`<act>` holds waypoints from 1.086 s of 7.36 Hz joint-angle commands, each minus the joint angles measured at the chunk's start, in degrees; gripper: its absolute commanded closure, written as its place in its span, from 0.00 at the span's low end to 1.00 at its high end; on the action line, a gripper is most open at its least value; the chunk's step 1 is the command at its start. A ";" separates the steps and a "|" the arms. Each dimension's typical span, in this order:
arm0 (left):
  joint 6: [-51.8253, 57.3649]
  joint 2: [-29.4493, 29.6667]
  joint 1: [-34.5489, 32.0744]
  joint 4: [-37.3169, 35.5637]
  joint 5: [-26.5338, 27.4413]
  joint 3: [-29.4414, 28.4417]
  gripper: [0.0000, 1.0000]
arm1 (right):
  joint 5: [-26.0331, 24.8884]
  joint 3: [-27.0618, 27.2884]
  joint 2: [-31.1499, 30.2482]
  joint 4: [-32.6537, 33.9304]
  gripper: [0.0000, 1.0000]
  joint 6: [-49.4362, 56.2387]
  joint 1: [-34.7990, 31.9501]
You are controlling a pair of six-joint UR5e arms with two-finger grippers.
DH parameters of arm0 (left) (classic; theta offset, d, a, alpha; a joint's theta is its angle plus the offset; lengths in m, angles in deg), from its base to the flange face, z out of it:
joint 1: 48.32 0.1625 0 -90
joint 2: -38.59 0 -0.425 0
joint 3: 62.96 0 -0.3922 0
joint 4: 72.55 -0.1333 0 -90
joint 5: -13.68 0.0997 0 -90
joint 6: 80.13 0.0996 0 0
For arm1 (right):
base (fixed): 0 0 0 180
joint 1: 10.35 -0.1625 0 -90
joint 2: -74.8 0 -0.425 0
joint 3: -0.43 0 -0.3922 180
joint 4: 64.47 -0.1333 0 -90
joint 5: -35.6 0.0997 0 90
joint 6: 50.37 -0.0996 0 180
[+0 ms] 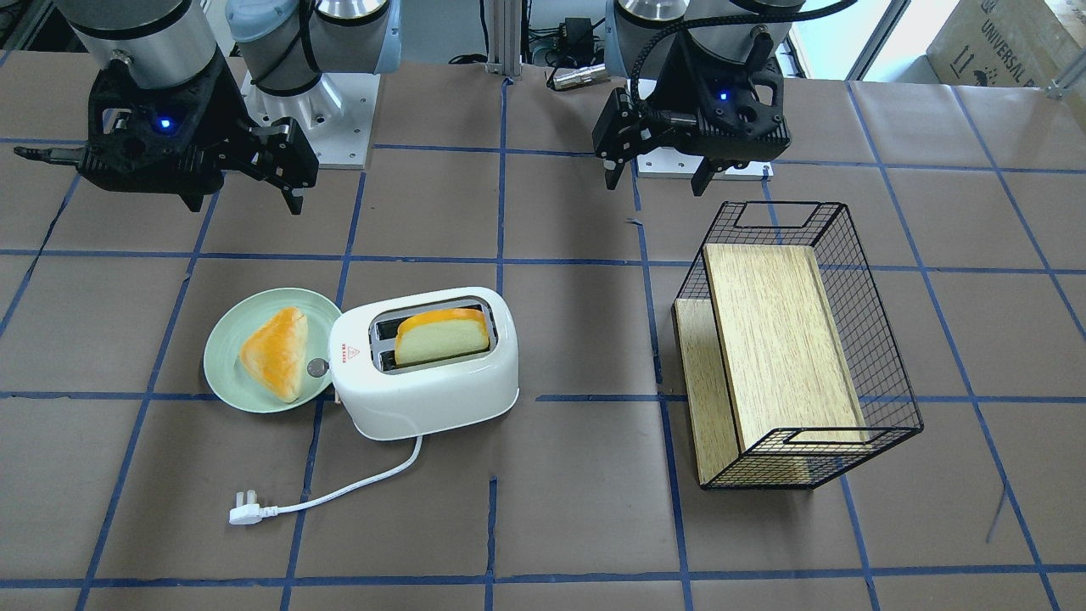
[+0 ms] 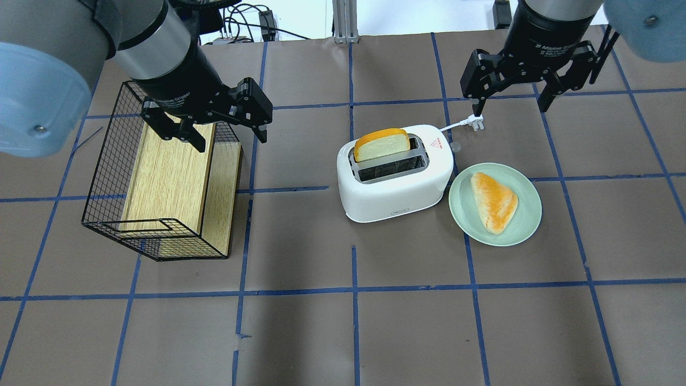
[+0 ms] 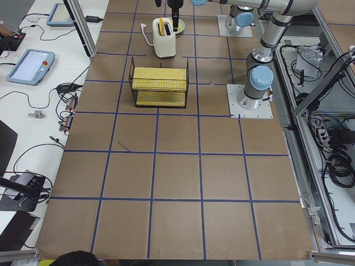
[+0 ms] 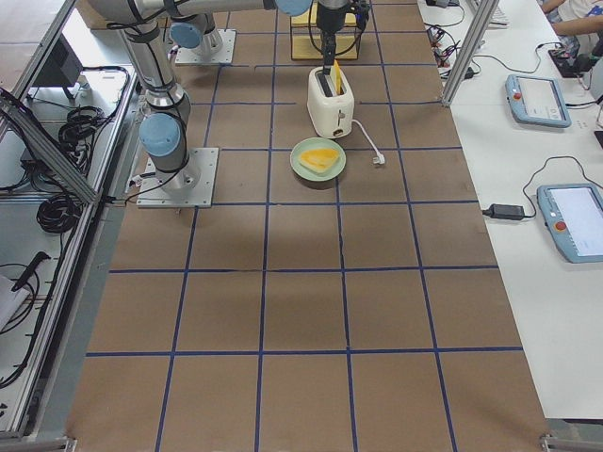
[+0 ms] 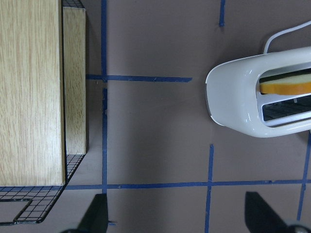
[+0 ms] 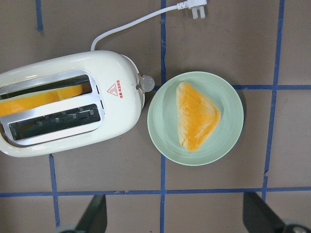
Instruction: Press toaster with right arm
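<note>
Toaster (image 2: 396,185) with red triangle mark; right hand (image 2: 509,104) under "2F Adaptive Gripper" lettering, wide apart, empty.

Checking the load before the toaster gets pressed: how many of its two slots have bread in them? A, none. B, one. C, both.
B: in the toaster a single bread slice stands in the slot farther from the robot, and the nearer slot is empty.
</note>
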 commanded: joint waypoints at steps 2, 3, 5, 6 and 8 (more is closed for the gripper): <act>0.00 0.00 0.00 0.00 0.00 0.00 0.00 | -0.83 0.76 0.80 1.44 0.00 -0.25 0.02; 0.00 0.00 0.00 0.00 0.00 0.00 0.00 | -0.66 0.50 1.06 1.70 0.01 -0.08 0.02; 0.00 0.00 0.00 0.00 0.00 -0.09 0.00 | -0.48 0.58 1.32 1.44 0.74 4.20 0.02; 0.00 0.00 0.00 0.00 0.00 0.00 0.00 | -0.13 0.67 1.32 1.27 0.90 7.10 0.02; 0.00 0.00 0.00 0.00 0.00 0.00 0.00 | -0.65 0.58 1.32 1.35 0.99 8.45 0.02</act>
